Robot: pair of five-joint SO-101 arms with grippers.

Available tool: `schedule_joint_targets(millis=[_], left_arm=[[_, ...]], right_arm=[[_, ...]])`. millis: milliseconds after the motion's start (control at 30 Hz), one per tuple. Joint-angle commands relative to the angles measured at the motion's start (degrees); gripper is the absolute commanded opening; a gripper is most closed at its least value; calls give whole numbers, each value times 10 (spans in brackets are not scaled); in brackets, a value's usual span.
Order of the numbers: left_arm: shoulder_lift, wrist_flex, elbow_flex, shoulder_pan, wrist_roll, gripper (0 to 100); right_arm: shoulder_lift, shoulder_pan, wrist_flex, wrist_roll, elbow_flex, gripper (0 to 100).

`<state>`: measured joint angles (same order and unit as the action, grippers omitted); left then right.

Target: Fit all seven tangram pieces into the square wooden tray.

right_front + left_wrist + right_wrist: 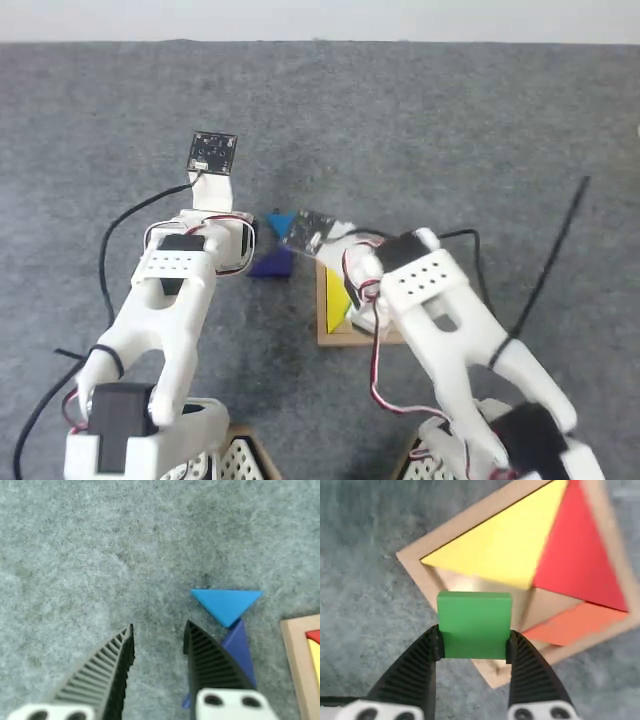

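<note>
My right gripper (474,645) is shut on a green square piece (474,624), held above the square wooden tray (415,555). The tray holds a yellow triangle (500,555), a red triangle (577,562) and an orange piece (570,625); a bare patch of tray floor lies under the green piece. In the high view the tray (335,338) sits under the right arm. My left gripper (157,642) is open over bare carpet, with a light blue triangle (227,604) and a dark blue piece (239,647) just beside one finger. Both blue pieces (277,243) lie on the carpet between the arms.
Grey carpet covers the table, with free room on the far side and to both sides. Black cables trail from each arm. A pale wall edge runs along the far side.
</note>
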<state>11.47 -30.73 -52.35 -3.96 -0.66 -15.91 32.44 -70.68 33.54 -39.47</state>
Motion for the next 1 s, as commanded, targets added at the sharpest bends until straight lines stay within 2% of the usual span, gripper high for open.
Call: schedule_joint_targets(millis=[0,233,500,967], left_arm=[[25,15,1,4,6,162],[25,15,1,4,6,162],[25,15,1,4,6,162],[25,15,1,4,7,162]], right_arm=[[21,3,36,14,0,8],[45,2,64,11,0,12],[46,-36,62,11,-2,146],[47,-36,58,-25,-3,148]])
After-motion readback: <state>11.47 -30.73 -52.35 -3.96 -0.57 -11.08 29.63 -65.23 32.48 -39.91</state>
